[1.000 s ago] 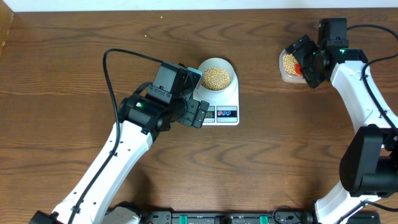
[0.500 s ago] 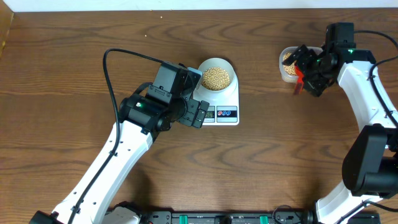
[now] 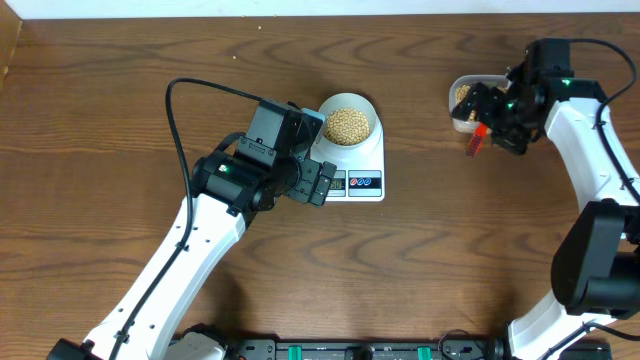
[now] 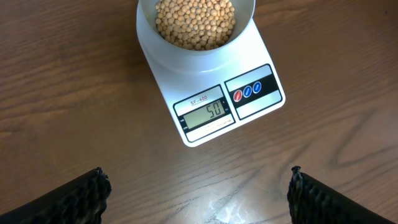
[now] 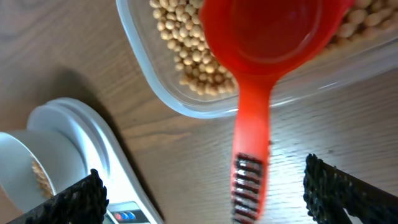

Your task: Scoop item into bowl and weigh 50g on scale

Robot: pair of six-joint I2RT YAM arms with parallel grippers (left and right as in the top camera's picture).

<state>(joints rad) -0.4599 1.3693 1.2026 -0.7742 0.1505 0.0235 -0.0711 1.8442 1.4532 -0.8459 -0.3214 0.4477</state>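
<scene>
The pale bowl (image 3: 348, 97) full of tan beads (image 3: 348, 124) stands on the white scale (image 3: 365, 172). In the left wrist view the scale (image 4: 249, 106) reads 50, with the bowl (image 4: 245, 15) and beads (image 4: 196, 22) on it. My left gripper (image 3: 322, 183) (image 4: 198, 199) is open and empty just in front of the scale. My right gripper (image 3: 500, 112) (image 5: 202, 183) is open. A red scoop (image 3: 478, 135) (image 5: 252, 143) lies between its fingers with a gap on each side, its empty cup over the tub.
A clear plastic tub (image 3: 460, 122) (image 5: 155, 87) of beads (image 5: 180, 43) stands at the back right, under the scoop's cup. A black cable (image 3: 200, 85) loops over the table behind my left arm. The scale also shows in the right wrist view (image 5: 87, 134).
My right gripper has drawn back a little and stayed open. The red scoop has slipped out, handle pointing down toward the table. The left arm has not moved.
</scene>
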